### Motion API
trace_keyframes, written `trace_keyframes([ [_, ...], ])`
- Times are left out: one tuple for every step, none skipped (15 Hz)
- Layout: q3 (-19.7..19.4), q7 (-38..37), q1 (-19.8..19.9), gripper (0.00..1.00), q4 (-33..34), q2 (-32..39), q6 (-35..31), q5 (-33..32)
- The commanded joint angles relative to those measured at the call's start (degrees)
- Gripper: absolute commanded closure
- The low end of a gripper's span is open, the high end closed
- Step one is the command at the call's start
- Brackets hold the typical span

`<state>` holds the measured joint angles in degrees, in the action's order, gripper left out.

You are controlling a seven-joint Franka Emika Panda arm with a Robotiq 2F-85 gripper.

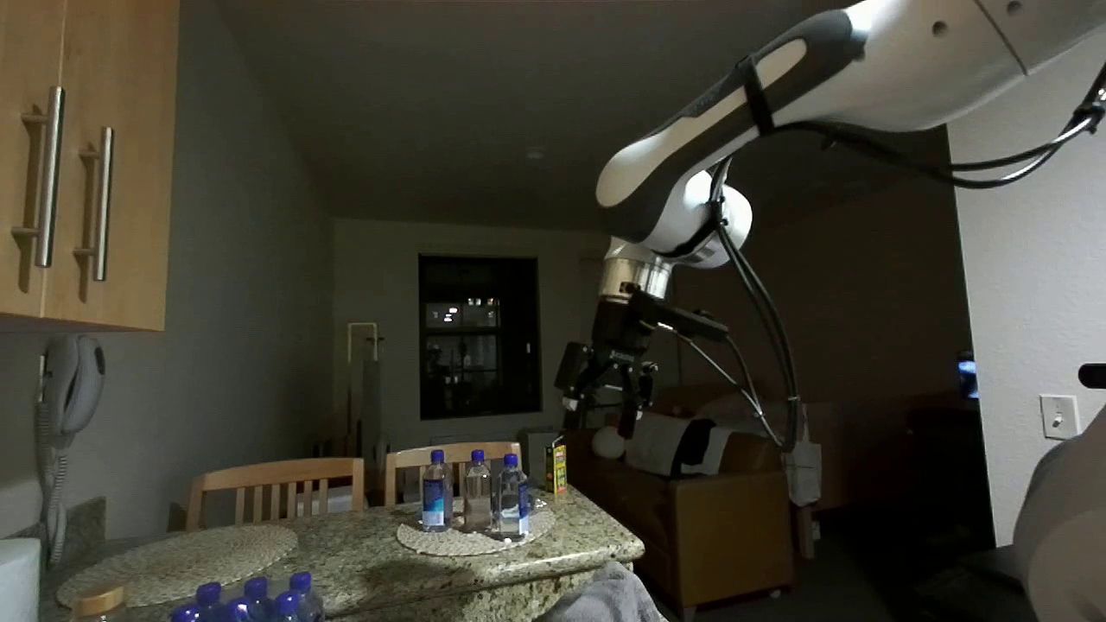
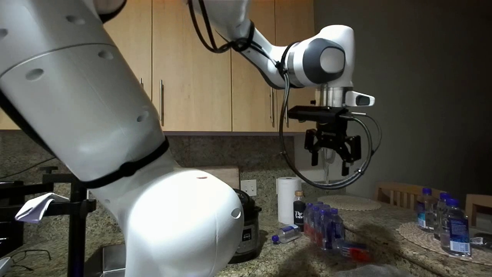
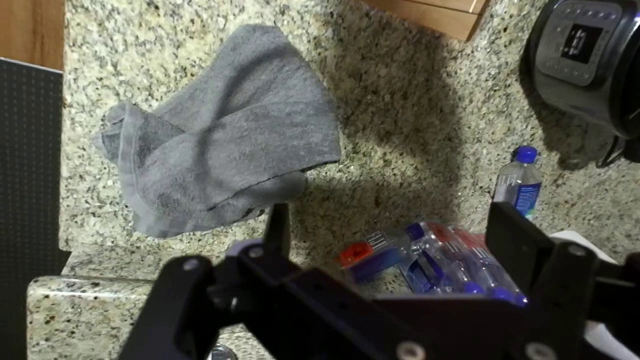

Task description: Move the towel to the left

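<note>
Gripper (image 2: 329,164) up high, fingers (image 3: 278,232) spread wide; best to centre over the towel (image 3: 265,132), drop straight down, pinch deep, and mind those bottles (image 3: 465,252) close by

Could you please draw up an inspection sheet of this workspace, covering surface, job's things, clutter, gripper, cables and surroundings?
Surface: speckled counter, partly in shadow.
Job's things: grey towel, rumpled, folded over in places, lying on the counter.
Clutter: one bottle on its side near a group of blue-capped bottles; an appliance with a display; three bottles on a woven placemat.
Gripper: open, above the counter; in its grasp, nothing seen.
Cables: strapped to the arm, hanging in a loop beside the gripper.
Surroundings: wooden wall cabinets, wooden chairs beyond the counter, a dark window.
</note>
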<state>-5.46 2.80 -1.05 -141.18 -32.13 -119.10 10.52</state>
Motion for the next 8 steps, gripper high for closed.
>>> trace_keyframes([
  [-1.3,4.9,0.7,0.00,5.1,9.1,-2.4,-1.3],
  [-1.6,5.5,0.8,0.00,6.4,11.5,-2.9,-1.3],
  [-1.7,5.7,0.9,0.00,7.9,13.8,-3.2,-1.4],
  [-1.7,5.4,1.2,0.00,9.6,16.3,-3.0,-1.7],
  [-1.7,5.1,1.3,0.00,11.1,18.3,-2.9,-1.7],
  [-1.8,4.9,1.5,0.00,12.8,20.6,-2.6,-1.6],
  [-1.9,4.7,1.7,0.00,14.5,22.4,-2.2,-1.6],
  [-1.8,4.3,2.1,0.00,16.2,24.5,-1.6,-1.9],
])
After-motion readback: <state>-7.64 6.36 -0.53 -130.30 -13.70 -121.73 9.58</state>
